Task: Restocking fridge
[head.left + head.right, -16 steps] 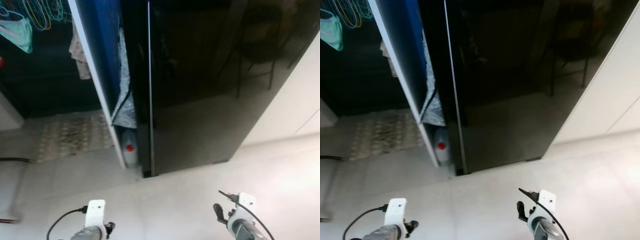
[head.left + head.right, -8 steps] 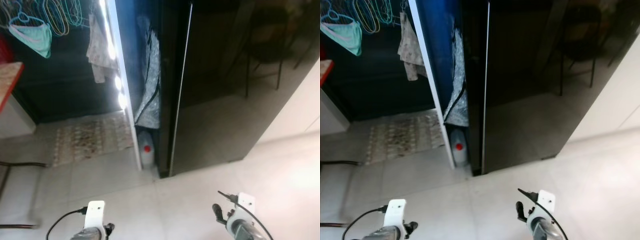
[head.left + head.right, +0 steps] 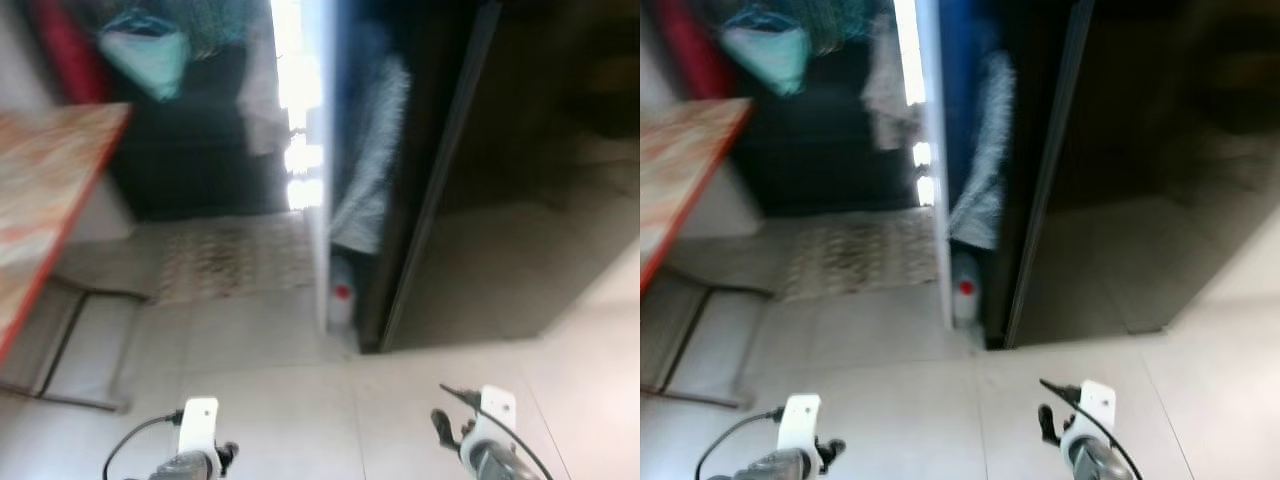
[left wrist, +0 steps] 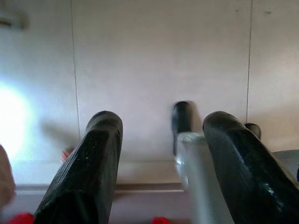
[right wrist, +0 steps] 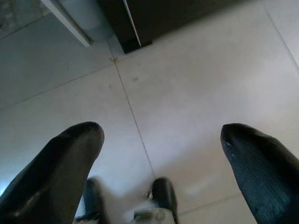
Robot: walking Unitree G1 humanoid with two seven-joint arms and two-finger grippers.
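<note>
Fridge (image 3: 520,170): tall, glossy black, closed, standing at the right of the head views on the floor, its front dimly mirroring the room. Floor (image 3: 300,390): pale tiles with thin grout lines, running from the fridge's base toward the robot. Bottle (image 3: 342,303): clear plastic with a red cap, upright on the floor in the narrow gap just left of the fridge, against a white-edged vertical panel (image 3: 322,220). Grey cloth (image 3: 370,180): hanging in that same gap above the bottle. Patterned mat (image 3: 235,255): on the floor left of the panel, before a dark opening where garments hang, among them a teal one (image 3: 148,58); detail blurred. Table (image 3: 45,190): reddish-edged top at far left, its dark metal frame meeting the floor beneath. Left gripper (image 4: 161,135): well above the tiles, fingers spread apart, holding nothing. Right gripper (image 5: 163,144): likewise well above the tiles, fingers wide apart and bare, the fridge's lower corner ahead of it. Both are well short of the fridge.
</note>
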